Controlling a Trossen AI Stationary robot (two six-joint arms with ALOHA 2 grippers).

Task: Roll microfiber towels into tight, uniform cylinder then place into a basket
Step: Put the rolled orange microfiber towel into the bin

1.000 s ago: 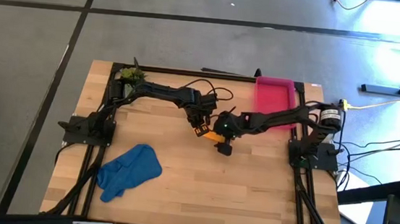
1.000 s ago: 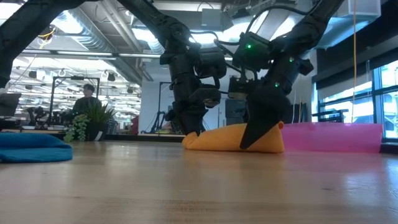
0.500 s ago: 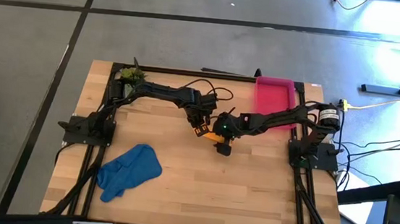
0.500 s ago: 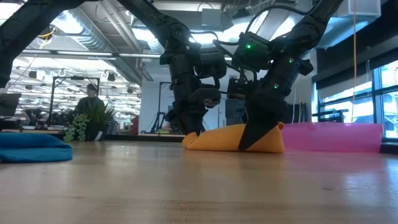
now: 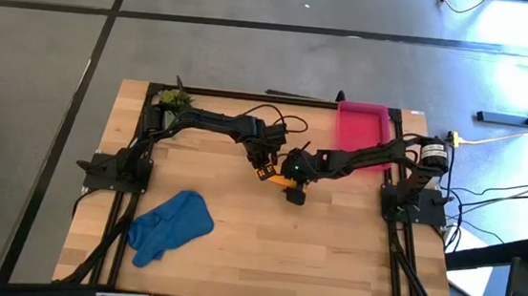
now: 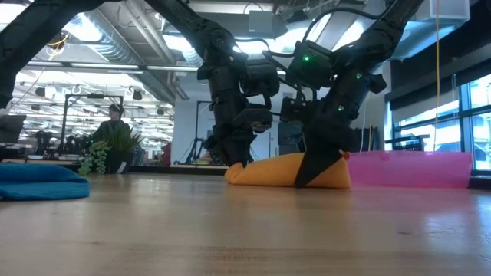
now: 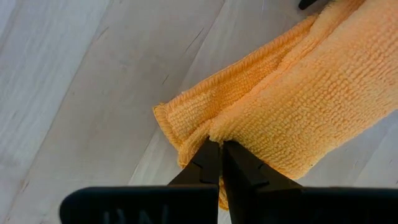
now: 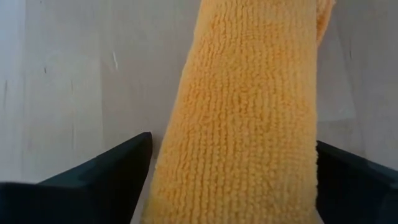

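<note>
The orange towel (image 6: 275,173) lies rolled up on the table's middle; only a sliver of it (image 5: 281,179) shows in the high view, between the two grippers. My left gripper (image 5: 264,170) stands over the roll's left end, shut on it (image 7: 219,149). My right gripper (image 5: 295,191) stands over the roll's right part (image 6: 316,169), open, one finger on either side of the roll (image 8: 249,93). The blue towel (image 5: 171,224) lies crumpled at the near left. The pink basket (image 5: 360,128) stands at the far right. My left gripper pinches a fold at the roll's left end (image 7: 208,132) between its two fingers, next to the hemmed edge. The fingers come from above, pointing down. The towel lies on the table. My right gripper's fingers (image 8: 124,165) straddle the roll across its length, from above; I cannot tell whether they touch it.
A small green potted plant (image 5: 172,99) stands at the far left corner. Bare wood (image 5: 293,256) spreads across the near half of the table, right of the blue towel. A person (image 6: 113,115) shows in the room behind the table.
</note>
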